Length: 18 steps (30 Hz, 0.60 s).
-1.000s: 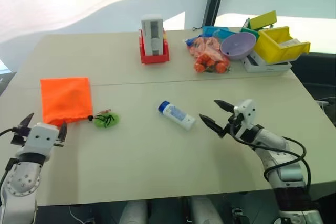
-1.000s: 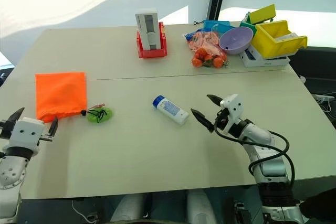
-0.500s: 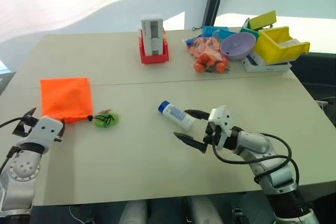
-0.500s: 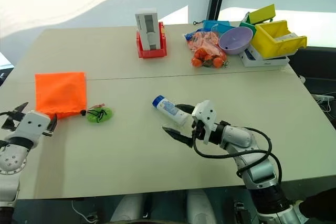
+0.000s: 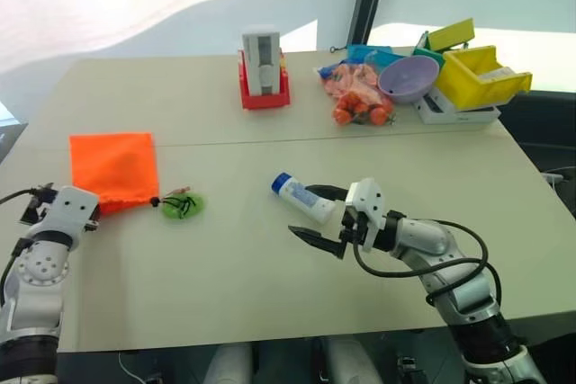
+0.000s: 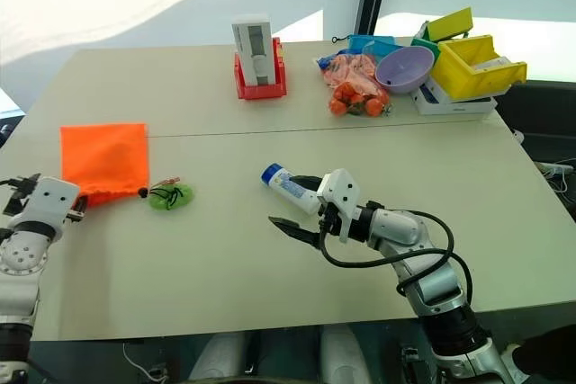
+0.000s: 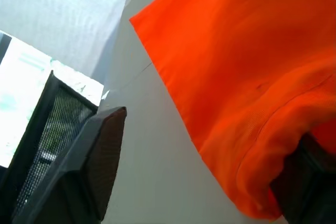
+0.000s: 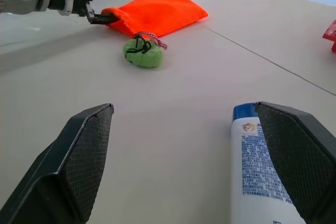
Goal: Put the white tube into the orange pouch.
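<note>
The right gripper (image 5: 322, 214), fingers spread, straddles the small white plastic tube (image 5: 304, 199) with its blue cap. The left gripper (image 8: 100, 17), fingers parted, brackets the bright orange fabric pouch's (image 5: 113, 166) near corner without clamping it.

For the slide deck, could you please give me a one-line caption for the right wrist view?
Open right end effector beside the tube; beyond, left end effector at the pouch.

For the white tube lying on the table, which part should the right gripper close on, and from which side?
Probably across the middle of its round body. The white tube lies flat, blue cap toward the far left, and the right gripper sits open at its capless end, one finger on each side. Coming in level along the table from that end should let the fingers close on its long sides.
</note>
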Each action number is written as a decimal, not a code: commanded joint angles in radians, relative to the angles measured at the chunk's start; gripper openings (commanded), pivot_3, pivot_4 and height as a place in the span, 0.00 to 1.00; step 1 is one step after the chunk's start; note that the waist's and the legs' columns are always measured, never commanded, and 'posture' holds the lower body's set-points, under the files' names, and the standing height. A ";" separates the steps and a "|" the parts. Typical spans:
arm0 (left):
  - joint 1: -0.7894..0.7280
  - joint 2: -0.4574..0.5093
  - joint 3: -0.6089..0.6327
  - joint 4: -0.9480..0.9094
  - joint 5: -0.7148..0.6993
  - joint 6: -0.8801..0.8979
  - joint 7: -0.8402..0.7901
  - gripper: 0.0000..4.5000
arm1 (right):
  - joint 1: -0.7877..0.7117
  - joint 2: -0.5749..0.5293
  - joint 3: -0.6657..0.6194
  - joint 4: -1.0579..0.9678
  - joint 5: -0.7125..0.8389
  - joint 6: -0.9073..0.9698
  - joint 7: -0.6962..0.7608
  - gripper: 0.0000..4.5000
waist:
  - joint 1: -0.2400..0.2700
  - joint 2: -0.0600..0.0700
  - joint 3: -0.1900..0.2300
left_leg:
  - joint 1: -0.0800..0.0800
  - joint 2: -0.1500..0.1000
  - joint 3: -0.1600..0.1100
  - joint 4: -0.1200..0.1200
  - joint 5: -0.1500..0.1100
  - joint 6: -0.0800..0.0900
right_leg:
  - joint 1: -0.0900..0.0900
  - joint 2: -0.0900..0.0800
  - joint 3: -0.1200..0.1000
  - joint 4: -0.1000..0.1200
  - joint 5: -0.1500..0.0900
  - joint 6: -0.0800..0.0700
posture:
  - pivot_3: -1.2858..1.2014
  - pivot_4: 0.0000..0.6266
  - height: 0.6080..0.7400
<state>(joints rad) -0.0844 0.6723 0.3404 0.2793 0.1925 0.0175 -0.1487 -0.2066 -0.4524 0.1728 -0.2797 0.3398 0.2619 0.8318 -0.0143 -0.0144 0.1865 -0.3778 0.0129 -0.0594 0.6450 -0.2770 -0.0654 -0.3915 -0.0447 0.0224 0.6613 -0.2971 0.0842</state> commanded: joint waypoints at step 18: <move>0.068 -0.091 -0.064 -0.434 -0.254 0.159 -0.222 0.01 | 0.040 0.003 -0.068 0.088 -0.032 -0.119 -0.022 1.00 | 0.000 0.000 0.000 | 0.001 0.000 0.000 0.001 0.000 0.000 | 0.000 -0.001 0.001 0.002 0.000 0.000 | 0.52 0.24 1.00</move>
<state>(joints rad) -0.0110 0.5826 0.2825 -0.0819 -0.0371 0.1406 -0.3672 -0.1631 -0.4446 0.1298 -0.1868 0.2997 0.1594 0.8092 -0.0140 -0.0144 0.1865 -0.3767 0.0130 -0.0593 0.6461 -0.2770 -0.0655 -0.3911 -0.0457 0.0231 0.6639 -0.2971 0.0841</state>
